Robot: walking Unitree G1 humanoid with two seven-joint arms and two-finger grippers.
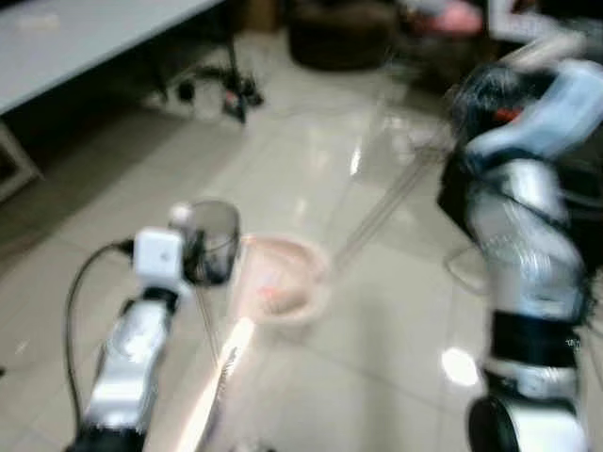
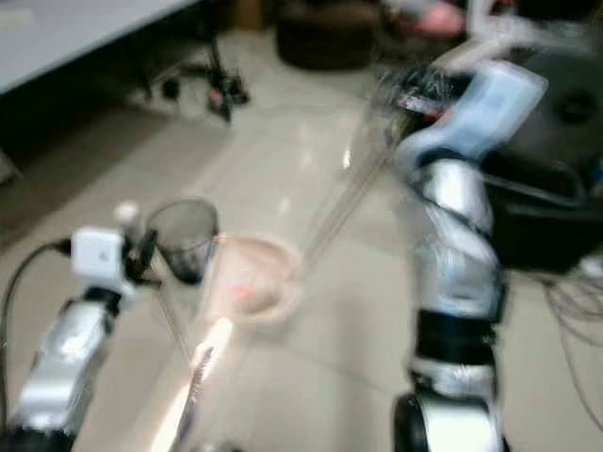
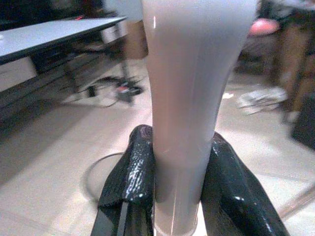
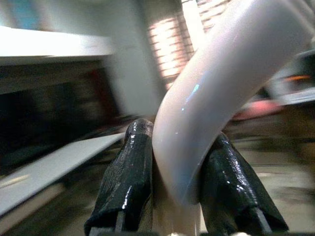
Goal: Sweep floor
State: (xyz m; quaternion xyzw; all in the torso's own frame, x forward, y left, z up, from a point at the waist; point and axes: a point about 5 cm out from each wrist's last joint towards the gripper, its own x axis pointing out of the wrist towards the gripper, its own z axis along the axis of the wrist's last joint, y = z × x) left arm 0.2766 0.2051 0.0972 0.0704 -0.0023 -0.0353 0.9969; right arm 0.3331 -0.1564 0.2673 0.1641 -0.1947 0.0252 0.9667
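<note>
Fingers of the left gripper (image 3: 179, 191) pinch a pale handle (image 3: 192, 98); the right gripper (image 4: 179, 187) pinches a white curved handle (image 4: 221, 93); pink dustpan (image 1: 283, 282) at twelve o'clock.

Glossy pale tiles (image 1: 311, 169) spread ahead of my grippers, catching bright glare. Off to my left a grey table (image 1: 75, 42) stands with tangled cables (image 1: 221, 94) beneath it. Farther ahead sits a dark round seat (image 1: 339, 33), blurred.

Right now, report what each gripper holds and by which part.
The left gripper clamps a pale handle on its straight shaft. The right gripper clamps a white handle at its curved bend.
</note>
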